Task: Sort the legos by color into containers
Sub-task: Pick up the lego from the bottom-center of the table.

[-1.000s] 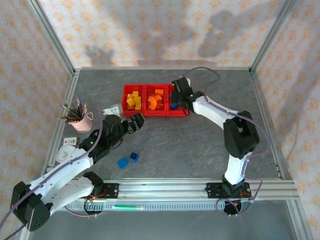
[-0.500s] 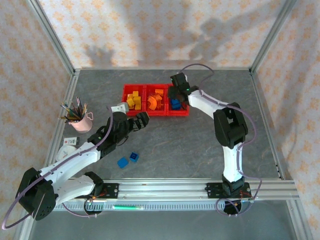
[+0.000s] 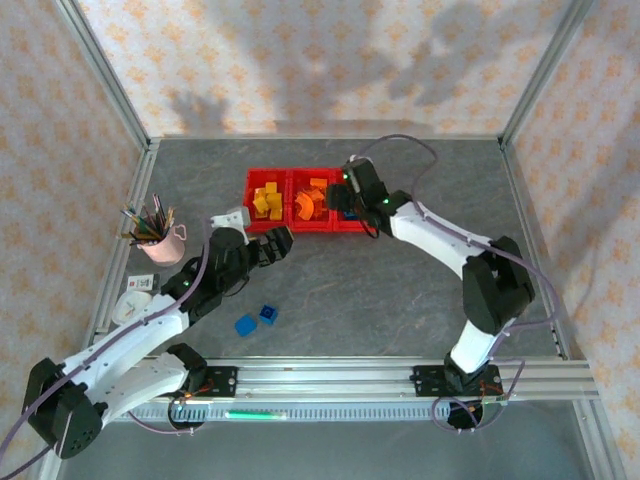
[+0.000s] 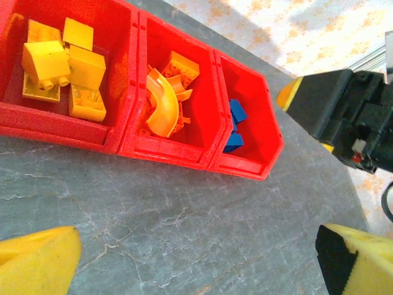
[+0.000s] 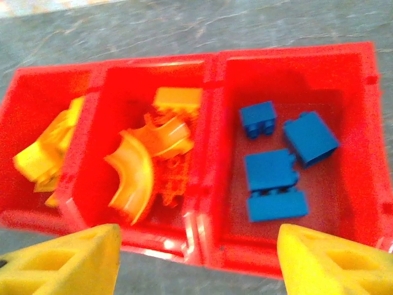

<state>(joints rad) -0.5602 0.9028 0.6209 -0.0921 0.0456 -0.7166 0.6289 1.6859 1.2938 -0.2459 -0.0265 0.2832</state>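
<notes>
**Change of state.** The right gripper [image 5: 196,258] has gone from closed to parted within the last second. Its jaws now stand apart with nothing between them. It hangs over the containers [image 3: 310,228], above the wall between the middle and right compartments. A second ago it sat lower over the right compartment, with a blue piece just beside its tip. The release is judged complete, so one more of the legos is sorted.

**Contents of the containers.**
- Left compartment: yellow bricks [image 4: 61,67], several, loosely piled.
- Middle compartment: orange pieces [image 4: 163,104], with a curved arch on top.
- Right compartment: four blue bricks [image 5: 276,166], close together, none on the rim.

No compartment shows a mixed colour.

**Outstanding.** Two loose blue bricks [image 3: 268,313] lie on the table [image 3: 400,290], on the near side of the containers and well apart from them, roughly in line with the left compartment. By colour they belong in the right compartment.

**Left arm.** The left gripper [image 4: 196,264] hovers just in front of the containers' near wall, between the containers and the loose blue bricks. Its jaws are wide apart and empty.
</notes>
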